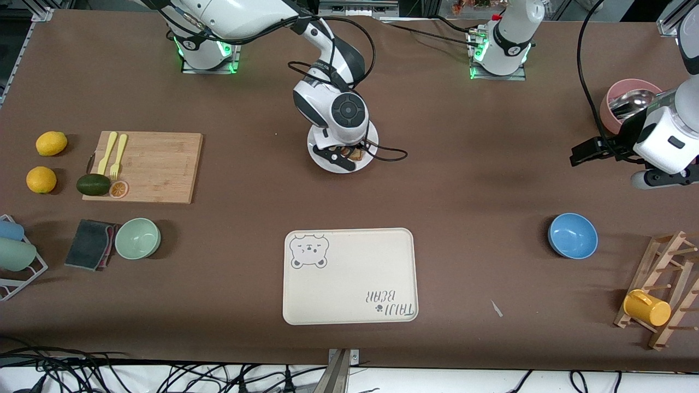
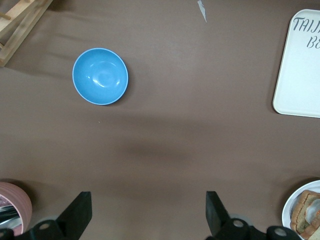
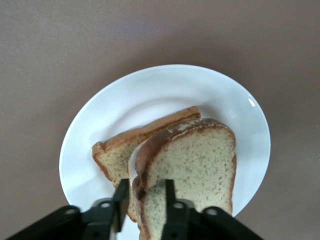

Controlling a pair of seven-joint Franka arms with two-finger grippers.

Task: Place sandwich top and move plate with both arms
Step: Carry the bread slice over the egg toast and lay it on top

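Speckled brown bread, the sandwich top (image 3: 192, 160), sits over the lower slice (image 3: 125, 150) on the plate (image 3: 150, 95) at mid-tabletop, the right tool (image 3: 145, 200) pinching its crust edge. Released askew, it may slide off the stack. The left tool (image 2: 147, 215) waits, spread wide with nothing in it, over bare tabletop near the blue bowl (image 2: 100, 76).

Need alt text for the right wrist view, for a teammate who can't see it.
The right end effector grips the near edge of a bread slice resting over a second slice on a white plate. Brown table surrounds the plate.
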